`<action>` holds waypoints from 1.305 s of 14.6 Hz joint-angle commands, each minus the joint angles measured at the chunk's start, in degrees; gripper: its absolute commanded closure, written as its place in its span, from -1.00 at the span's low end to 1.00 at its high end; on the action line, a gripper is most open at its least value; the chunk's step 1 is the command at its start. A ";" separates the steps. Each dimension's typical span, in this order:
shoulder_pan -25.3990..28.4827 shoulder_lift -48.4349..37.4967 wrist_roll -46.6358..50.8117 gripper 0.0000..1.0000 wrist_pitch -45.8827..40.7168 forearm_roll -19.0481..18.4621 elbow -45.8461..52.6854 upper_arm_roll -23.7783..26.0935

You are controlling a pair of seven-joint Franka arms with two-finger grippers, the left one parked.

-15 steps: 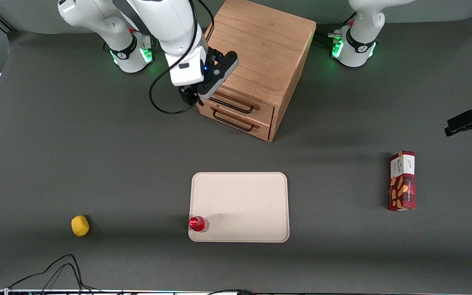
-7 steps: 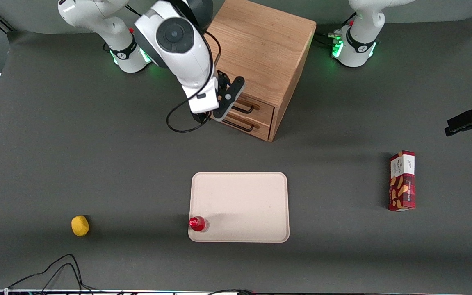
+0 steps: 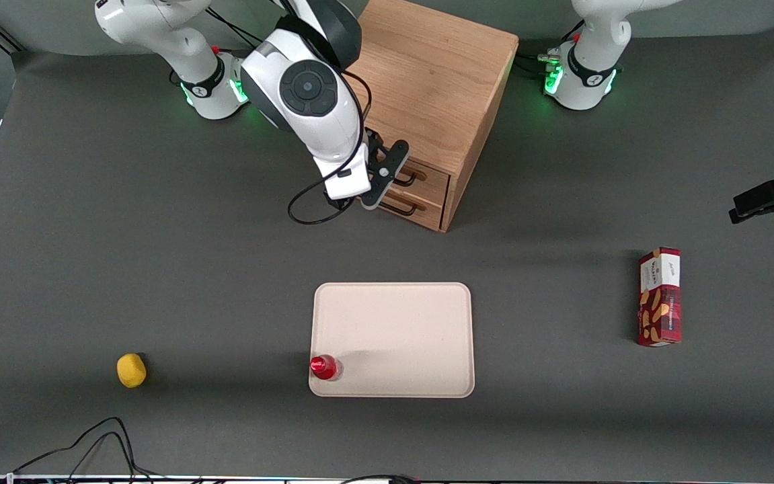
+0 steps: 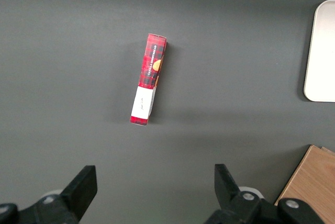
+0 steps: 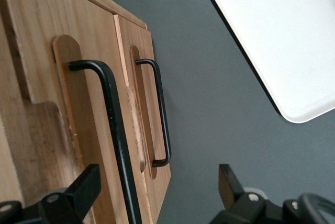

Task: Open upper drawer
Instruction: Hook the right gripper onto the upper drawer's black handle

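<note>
Light-oak upper drawer [image 3: 427,176] (black handle [image 5: 116,135]), black gripper [image 3: 374,176], cream tray [image 3: 393,296], yellow lemon [image 3: 131,370].

The gripper [image 5: 157,192] hung spread wide before the shut upper drawer [image 5: 47,109]. Its black handle [image 5: 116,135] ran between the fingers [image 5: 84,187].

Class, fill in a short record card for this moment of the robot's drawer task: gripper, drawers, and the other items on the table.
gripper: gripper in front of the cabinet, fingers open, spread around the upper handle
upper drawer: upper drawer closed, not yet pulled
lower drawer: lower drawer closed, with its own black handle
tray: tray nearer the front camera than the cabinet
bottle: red-capped bottle at the tray's corner
lemon: lemon toward the working arm's end
snack box: snack box toward the parked arm's end
</note>
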 commanded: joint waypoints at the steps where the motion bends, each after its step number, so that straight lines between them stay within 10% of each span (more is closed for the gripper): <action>1: -0.17 0.59 -1.48 -1.00 0.68 1.08 -0.67 0.03; 19: -1.14 5.25 -5.69 -1.00 4.63 1.17 -0.23 -0.84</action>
